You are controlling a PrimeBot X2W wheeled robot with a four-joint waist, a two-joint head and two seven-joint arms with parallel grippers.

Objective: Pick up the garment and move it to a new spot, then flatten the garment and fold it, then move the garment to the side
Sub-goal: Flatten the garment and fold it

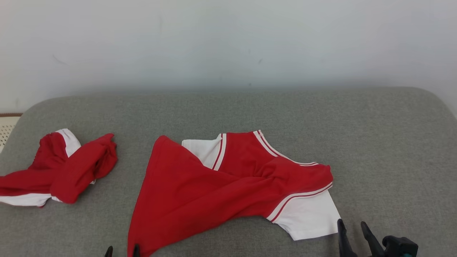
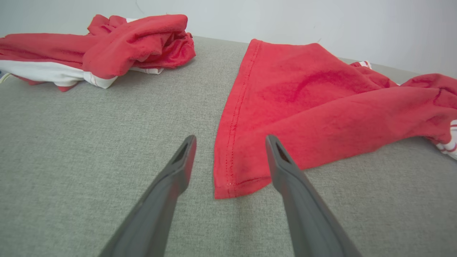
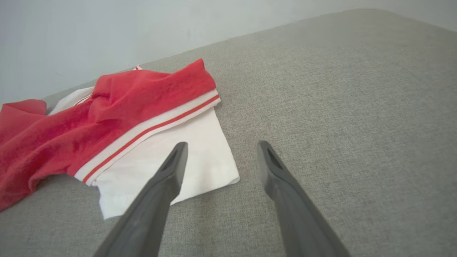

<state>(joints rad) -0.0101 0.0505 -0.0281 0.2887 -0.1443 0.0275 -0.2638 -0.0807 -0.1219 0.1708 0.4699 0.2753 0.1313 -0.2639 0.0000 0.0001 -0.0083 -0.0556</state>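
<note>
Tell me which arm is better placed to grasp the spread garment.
Left, probably. The red hem corner of the garment lies centred in the gap of the open left end effector. The open right end effector covers only the edge of the white sleeve, with bare cushion beside it.

Left end effector sat low at the lower left of the head view, just two dark fingertips poking up; jaws stood wide apart, nothing between them; right end effector showed at the lower right, fingers pointing up and leaning slightly left, black right wrist behind; jaws gaped wide and empty there too; both wrist views showed the long grey fingers well apart.
</note>
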